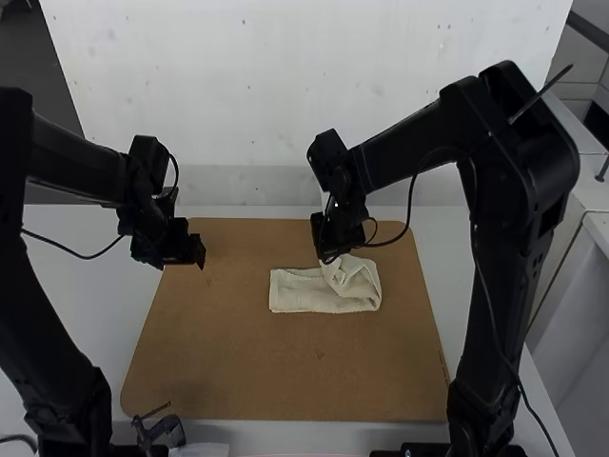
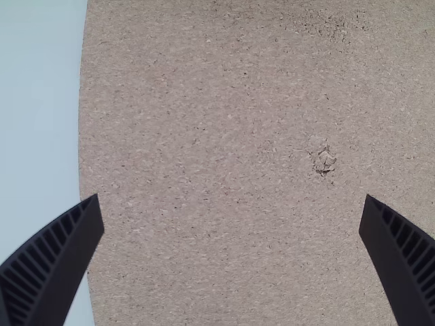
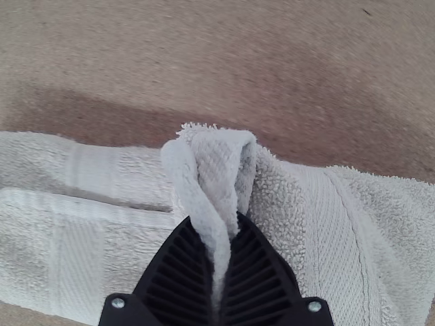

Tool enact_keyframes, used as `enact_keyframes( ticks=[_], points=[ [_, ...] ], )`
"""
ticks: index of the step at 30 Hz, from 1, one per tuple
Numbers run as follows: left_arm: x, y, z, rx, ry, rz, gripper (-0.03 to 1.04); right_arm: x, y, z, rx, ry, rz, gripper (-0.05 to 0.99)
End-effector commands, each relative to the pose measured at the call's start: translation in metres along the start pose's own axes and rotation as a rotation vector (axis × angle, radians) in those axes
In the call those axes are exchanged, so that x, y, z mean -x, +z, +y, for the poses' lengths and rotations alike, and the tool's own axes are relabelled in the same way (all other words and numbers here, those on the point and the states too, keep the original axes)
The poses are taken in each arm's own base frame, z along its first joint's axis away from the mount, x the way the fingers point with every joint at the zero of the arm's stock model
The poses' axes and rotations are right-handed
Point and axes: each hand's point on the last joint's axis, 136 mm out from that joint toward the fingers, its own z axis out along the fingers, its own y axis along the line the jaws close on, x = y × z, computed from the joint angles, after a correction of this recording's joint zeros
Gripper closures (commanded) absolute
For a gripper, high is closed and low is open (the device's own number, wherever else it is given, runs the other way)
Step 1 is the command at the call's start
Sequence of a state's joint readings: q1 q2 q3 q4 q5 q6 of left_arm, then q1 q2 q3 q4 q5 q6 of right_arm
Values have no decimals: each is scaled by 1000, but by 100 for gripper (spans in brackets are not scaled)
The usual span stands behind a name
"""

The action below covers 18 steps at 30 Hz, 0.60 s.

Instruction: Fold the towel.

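In the high view the right gripper (image 1: 333,249) is at the far edge of the white towel (image 1: 309,293), right of the board's middle. The towel lies as a narrow folded strip, its right part raised and bunched toward the gripper. In the right wrist view the right gripper (image 3: 216,272) is shut on a pinched fold of the towel (image 3: 75,251), which extends to both sides beneath it. The left gripper (image 1: 186,255) is over the board's far left corner, apart from the towel; in the left wrist view the left gripper (image 2: 231,204) stands open with nothing between its fingers.
A brown board (image 1: 238,371) lies under the towel on the white table (image 1: 71,257). A white wall stands behind the table. Cables hang from both arms, and a small dark object (image 1: 160,430) sits at the near left edge.
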<state>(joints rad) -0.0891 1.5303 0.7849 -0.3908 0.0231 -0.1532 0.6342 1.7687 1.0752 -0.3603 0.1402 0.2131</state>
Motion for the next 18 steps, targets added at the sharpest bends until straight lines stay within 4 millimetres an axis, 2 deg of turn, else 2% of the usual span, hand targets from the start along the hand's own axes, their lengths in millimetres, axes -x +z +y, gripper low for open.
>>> enact_keyframes(
  ticks=[1, 5, 8, 18],
  points=[
    [6, -7, 2, -3, 9, -41, 4, 15, -5, 23, -17, 7, -28, 92],
    [4, -5, 3, -1, 6, -38, 4, 18, -2, 45, -8, -20, -35, 92],
    [3, -5, 5, 1, 7, -37, 4, 15, 4, 54, -10, -34, -25, 92],
    [2, -3, 7, 3, 8, -40, 4, 11, 3, 68, -6, -62, -11, 92]
  ],
)
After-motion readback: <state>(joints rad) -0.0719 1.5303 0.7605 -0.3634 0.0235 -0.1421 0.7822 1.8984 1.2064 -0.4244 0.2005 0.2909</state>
